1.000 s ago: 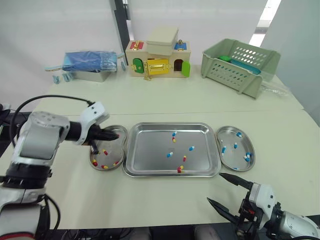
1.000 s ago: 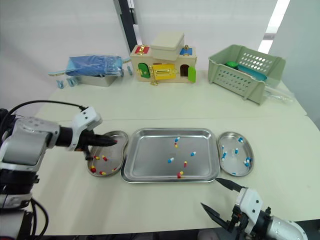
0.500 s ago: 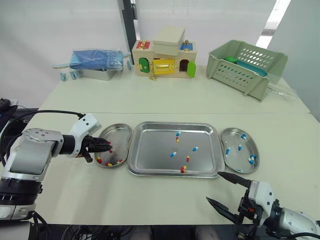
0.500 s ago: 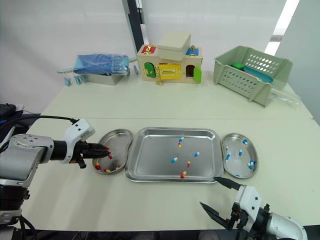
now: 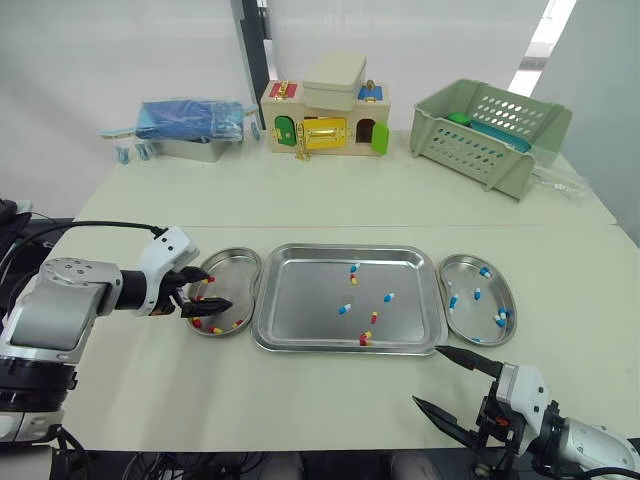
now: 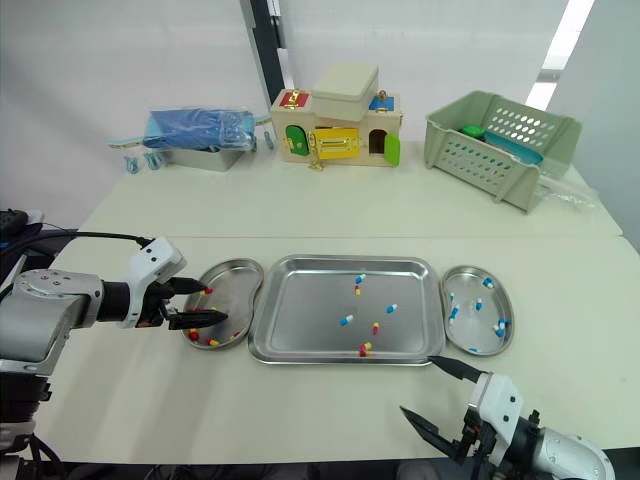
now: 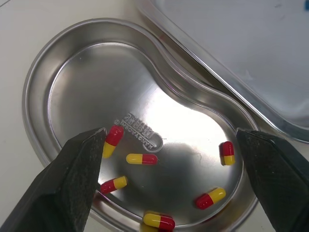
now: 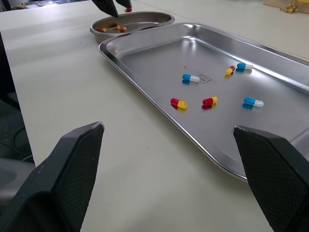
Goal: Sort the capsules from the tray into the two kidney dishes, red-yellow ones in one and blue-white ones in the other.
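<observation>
Left fingers (image 7: 72, 186) spread over kidney dish (image 7: 91, 79), red-yellow capsules (image 7: 142, 158) inside lying at mixed angles; right fingers (image 8: 72, 179) spread

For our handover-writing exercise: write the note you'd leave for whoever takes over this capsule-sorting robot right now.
Left gripper: open, empty, over the left steel kidney dish, which holds red-yellow capsules.
Right gripper: open, empty, in front of the rectangular steel tray.
Done: right steel kidney dish holds blue-white capsules.
Left: capsules of both kinds lie in the tray, to be sorted.
</observation>
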